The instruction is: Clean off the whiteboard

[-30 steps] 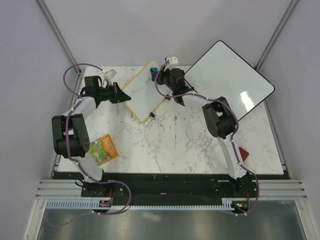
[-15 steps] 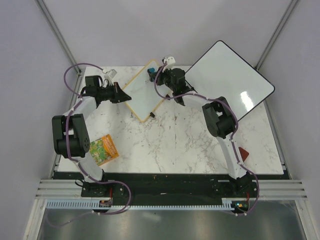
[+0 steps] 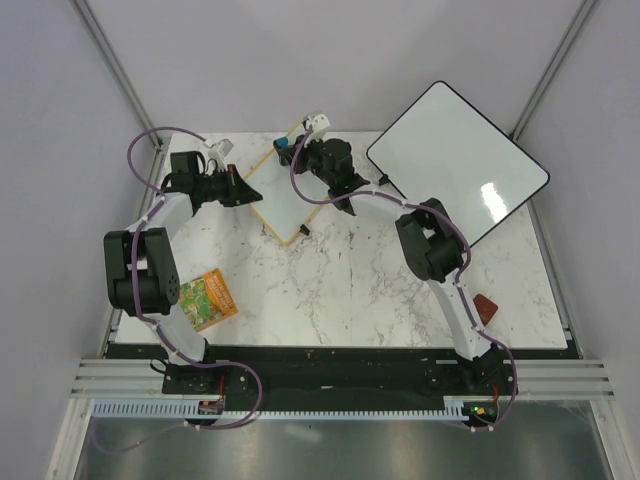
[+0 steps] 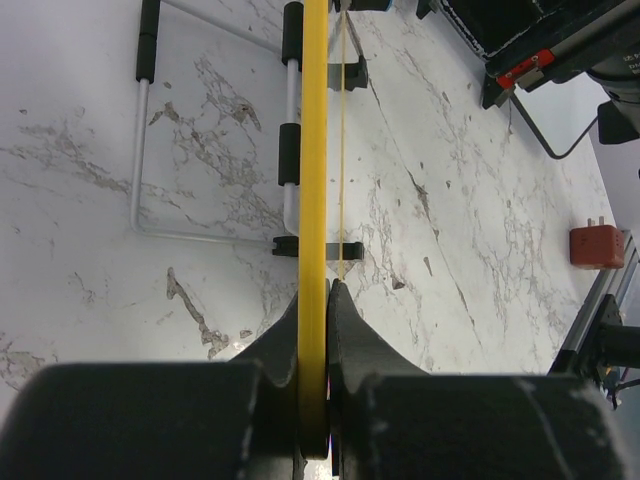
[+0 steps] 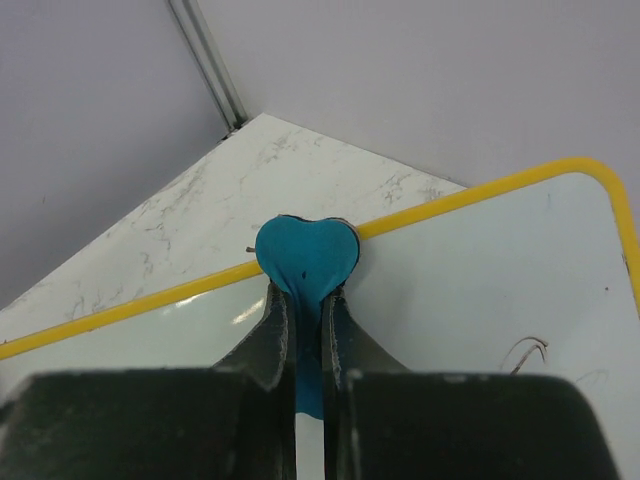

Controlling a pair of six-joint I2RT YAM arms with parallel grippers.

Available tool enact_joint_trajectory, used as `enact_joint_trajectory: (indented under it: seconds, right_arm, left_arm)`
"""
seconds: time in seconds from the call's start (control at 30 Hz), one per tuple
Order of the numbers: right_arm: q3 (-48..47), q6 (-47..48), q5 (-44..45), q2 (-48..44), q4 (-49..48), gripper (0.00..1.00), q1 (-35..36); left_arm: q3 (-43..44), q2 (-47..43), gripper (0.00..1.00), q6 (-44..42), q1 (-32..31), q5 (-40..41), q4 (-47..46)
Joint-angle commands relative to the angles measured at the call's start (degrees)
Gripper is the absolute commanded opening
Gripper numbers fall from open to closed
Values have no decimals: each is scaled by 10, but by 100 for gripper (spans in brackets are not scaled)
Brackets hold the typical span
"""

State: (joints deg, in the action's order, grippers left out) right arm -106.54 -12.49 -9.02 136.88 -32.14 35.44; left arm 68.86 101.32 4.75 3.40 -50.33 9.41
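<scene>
While my left gripper [image 4: 315,300] clamps the whiteboard [image 3: 287,192] by its yellow edge at the table's [image 3: 350,280] far side, I see my right gripper [image 5: 305,300] clenched on the eraser [image 5: 306,255], which touches that frame.

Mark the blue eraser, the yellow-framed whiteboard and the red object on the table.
blue eraser [image 5: 306,255]: right wrist view, its rounded top.
whiteboard [image 5: 470,290]: right wrist view, bare white surface.
red object [image 4: 597,246]: left wrist view, middle of its face.

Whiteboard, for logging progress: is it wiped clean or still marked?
Still marked: the whiteboard shows a dark scribble in the right wrist view, apart from the blue eraser.
</scene>
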Motion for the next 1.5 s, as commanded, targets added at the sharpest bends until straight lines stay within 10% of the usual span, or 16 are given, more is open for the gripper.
enact_joint_trajectory:
  seconds: [0.0,1.03,1.47]
  right_arm:
    - [5,-22,56,32,69,0,38]
    - [-67,-267,95,127,338,0,-70]
    - [63,-297,69,67,306,0,-70]
  left_arm:
    - [-9,15,2,-116,-52,15,43]
    - [-12,5,2,-116,-52,26,43]
    - [-9,4,2,-110,-52,19,42]
